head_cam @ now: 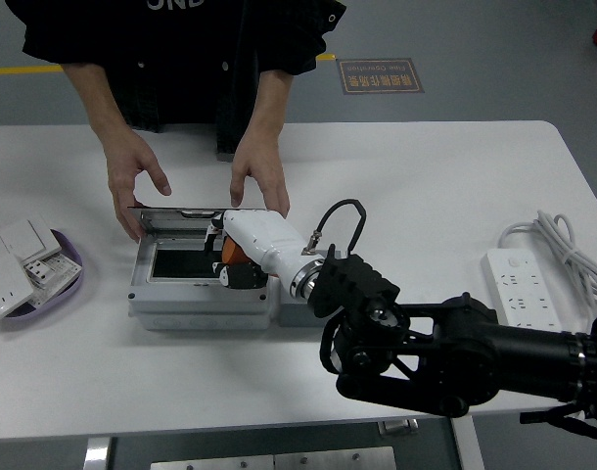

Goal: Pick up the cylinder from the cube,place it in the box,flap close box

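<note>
The orange cylinder (231, 251) shows between the curled fingers of my right hand (229, 258), which is shut on it. The hand hangs over the right end of the opening of the grey box (181, 300). The box's lid (177, 217) stands raised at the back. My white forearm and black arm cover most of the dark grey cube (290, 314) just right of the box. A person at the far side holds one hand (132, 182) at the lid's left corner and the other hand (260, 177) just behind my hand. My left arm is out of view.
A purple dish (68, 257) with white switch plates sits at the left edge. A white power strip (527, 294) with its coiled cable lies at the right. My bulky black right arm spans the table's front right.
</note>
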`<action>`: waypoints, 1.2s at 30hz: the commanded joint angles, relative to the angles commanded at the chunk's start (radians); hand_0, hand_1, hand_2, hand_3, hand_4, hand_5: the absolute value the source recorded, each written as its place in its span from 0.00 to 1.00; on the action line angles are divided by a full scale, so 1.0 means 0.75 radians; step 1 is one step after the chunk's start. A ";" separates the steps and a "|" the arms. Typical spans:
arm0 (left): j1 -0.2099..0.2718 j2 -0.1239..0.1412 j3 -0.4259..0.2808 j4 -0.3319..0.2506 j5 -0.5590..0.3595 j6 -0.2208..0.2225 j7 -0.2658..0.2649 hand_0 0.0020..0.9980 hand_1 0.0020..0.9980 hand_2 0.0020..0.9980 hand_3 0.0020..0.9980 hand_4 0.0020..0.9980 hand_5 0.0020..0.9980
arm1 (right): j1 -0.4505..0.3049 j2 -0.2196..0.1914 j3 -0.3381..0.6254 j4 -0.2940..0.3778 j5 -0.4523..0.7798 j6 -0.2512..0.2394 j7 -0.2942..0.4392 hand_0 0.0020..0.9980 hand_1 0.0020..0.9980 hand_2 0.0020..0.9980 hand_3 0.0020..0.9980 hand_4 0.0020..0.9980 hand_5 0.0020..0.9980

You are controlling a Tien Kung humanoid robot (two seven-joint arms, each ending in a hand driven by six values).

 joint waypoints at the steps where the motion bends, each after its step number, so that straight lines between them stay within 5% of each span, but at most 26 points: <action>1: -0.001 0.000 0.002 0.000 0.000 0.000 0.000 0.60 0.63 0.62 0.64 0.70 0.21 | 0.006 0.005 -0.007 -0.002 0.006 -0.007 0.003 0.14 0.25 0.27 0.23 0.00 0.00; 8: -0.005 0.003 0.008 0.000 -0.002 0.000 0.000 0.60 0.63 0.62 0.64 0.70 0.21 | 0.035 0.032 -0.055 -0.021 0.081 -0.055 0.060 0.20 0.30 0.29 0.24 0.00 0.00; 9: -0.005 0.003 0.009 0.000 -0.002 0.000 0.000 0.60 0.63 0.62 0.64 0.70 0.22 | 0.037 0.035 -0.060 -0.027 0.099 -0.058 0.076 0.35 0.38 0.37 0.29 0.00 0.00; 20: -0.012 0.004 0.016 -0.002 0.001 0.001 0.000 0.60 0.63 0.62 0.64 0.70 0.22 | 0.070 0.080 -0.098 -0.119 0.162 -0.079 0.174 0.43 0.45 0.44 0.36 0.00 0.00; 21: -0.013 0.004 0.015 -0.002 0.002 0.001 0.000 0.60 0.63 0.62 0.64 0.70 0.22 | 0.072 0.083 -0.100 -0.125 0.164 -0.084 0.178 0.68 0.62 0.59 0.63 0.33 0.00; 26: -0.015 0.003 0.017 -0.003 0.005 0.000 0.000 0.60 0.63 0.62 0.64 0.70 0.22 | 0.080 0.099 -0.111 -0.163 0.167 -0.103 0.190 0.68 0.62 0.59 0.63 0.33 0.00; 27: -0.016 0.003 0.017 -0.003 0.006 0.000 0.000 0.60 0.63 0.62 0.64 0.70 0.22 | 0.081 0.101 -0.114 -0.169 0.168 -0.105 0.191 0.74 0.65 0.64 0.67 0.40 0.14; 32: -0.017 0.003 0.013 -0.005 0.014 0.001 -0.003 0.60 0.63 0.62 0.64 0.70 0.22 | 0.082 0.109 -0.128 -0.205 0.162 -0.105 0.189 0.74 0.65 0.64 0.67 0.40 0.14; 33: -0.017 0.003 0.011 -0.005 0.016 0.001 -0.004 0.60 0.63 0.62 0.64 0.70 0.22 | 0.081 0.110 -0.131 -0.210 0.161 -0.104 0.189 0.77 0.67 0.66 0.69 0.61 0.22; 36: -0.017 0.003 0.009 -0.005 0.019 0.002 -0.006 0.60 0.63 0.62 0.64 0.70 0.22 | 0.079 0.111 -0.134 -0.217 0.153 -0.100 0.188 0.77 0.67 0.66 0.69 0.61 0.22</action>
